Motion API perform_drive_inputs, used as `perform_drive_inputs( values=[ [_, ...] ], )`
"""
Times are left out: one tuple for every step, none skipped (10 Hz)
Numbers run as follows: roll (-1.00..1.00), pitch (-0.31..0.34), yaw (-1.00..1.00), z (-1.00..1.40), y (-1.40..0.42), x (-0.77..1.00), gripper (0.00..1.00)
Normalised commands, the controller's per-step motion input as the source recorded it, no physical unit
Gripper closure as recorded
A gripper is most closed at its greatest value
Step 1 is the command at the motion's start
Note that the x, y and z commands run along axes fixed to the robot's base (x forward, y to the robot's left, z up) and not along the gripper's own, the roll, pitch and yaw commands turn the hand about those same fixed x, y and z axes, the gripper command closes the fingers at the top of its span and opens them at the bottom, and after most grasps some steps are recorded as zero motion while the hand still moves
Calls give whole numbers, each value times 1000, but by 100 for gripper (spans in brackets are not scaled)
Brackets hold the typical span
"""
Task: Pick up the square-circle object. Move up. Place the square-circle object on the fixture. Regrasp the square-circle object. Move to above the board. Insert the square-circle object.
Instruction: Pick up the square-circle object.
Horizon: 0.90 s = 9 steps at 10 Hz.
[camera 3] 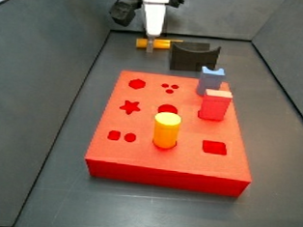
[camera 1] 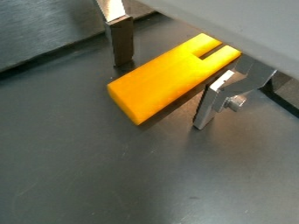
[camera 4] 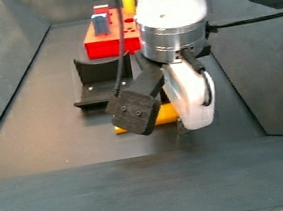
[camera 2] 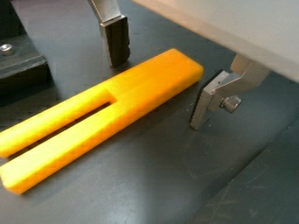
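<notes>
With the task at its first step, the pick-up, the hand (camera 2: 158,79) hangs low at the far end of the bench, its fingers (camera 2: 114,39) spread to either side of the long yellow-orange peg (camera 2: 100,109), which lies flat on the bench and looks not yet pinched. The next move, as I judge it, is to press the fingers together on the peg's solid end and lift straight up. The dark fixture (camera 3: 193,57) stands just beside the peg, close enough to snag, while the red board (camera 3: 173,122) with its other pegs sits nearer mid-bench, out of the way.
</notes>
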Motion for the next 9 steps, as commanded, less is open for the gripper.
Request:
perform_drive_inputs(
  values=[
    [-60,-220,0,-217,0,-51,0],
    [0,-60,43,-34,-43,-9,0],
    [0,0,0,0,0,0,100],
    [0,0,0,0,0,0,100],
    [0,0,0,0,0,0,100],
    [0,0,0,0,0,0,100],
    [0,0,0,0,0,0,100],
    [0,0,0,0,0,0,100],
    [0,0,0,0,0,0,100]
  ],
)
